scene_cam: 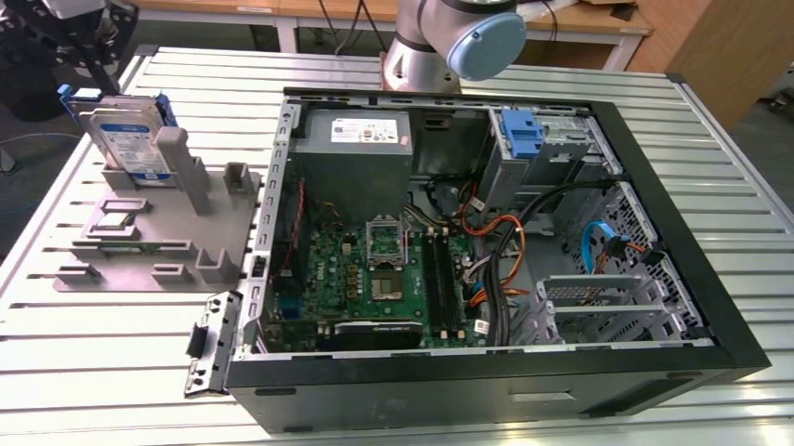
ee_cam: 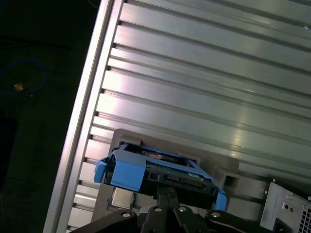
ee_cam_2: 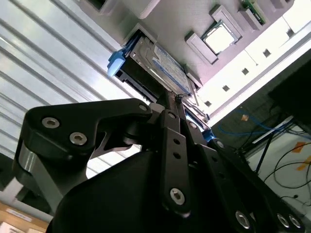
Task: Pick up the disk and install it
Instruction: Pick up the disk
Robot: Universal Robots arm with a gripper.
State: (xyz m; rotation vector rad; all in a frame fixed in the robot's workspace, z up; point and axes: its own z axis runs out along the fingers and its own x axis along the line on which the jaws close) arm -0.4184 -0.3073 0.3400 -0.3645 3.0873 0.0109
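The disk (scene_cam: 125,139) stands upright on edge in a grey holder (scene_cam: 137,237) at the exterior view's left, outside the computer case. It is silver with a blue-and-white label and sits in a blue carrier frame. My gripper (scene_cam: 99,74) hangs just above its upper edge. In both wrist views the black fingers lie pressed together, their tips right at the edge of the disk (ee_cam_2: 160,63) (ee_cam: 146,170). The gripper (ee_cam_2: 175,99) (ee_cam: 167,194) looks shut, with nothing between the fingers.
The open computer case (scene_cam: 732,344) lies on the slatted metal table (scene_cam: 99,372). Inside are the motherboard (scene_cam: 372,269), a grey power supply (scene_cam: 353,135), loose cables, and a drive bay holding a blue bracket (scene_cam: 523,135). A processor chip (ee_cam_2: 218,38) rests in the holder.
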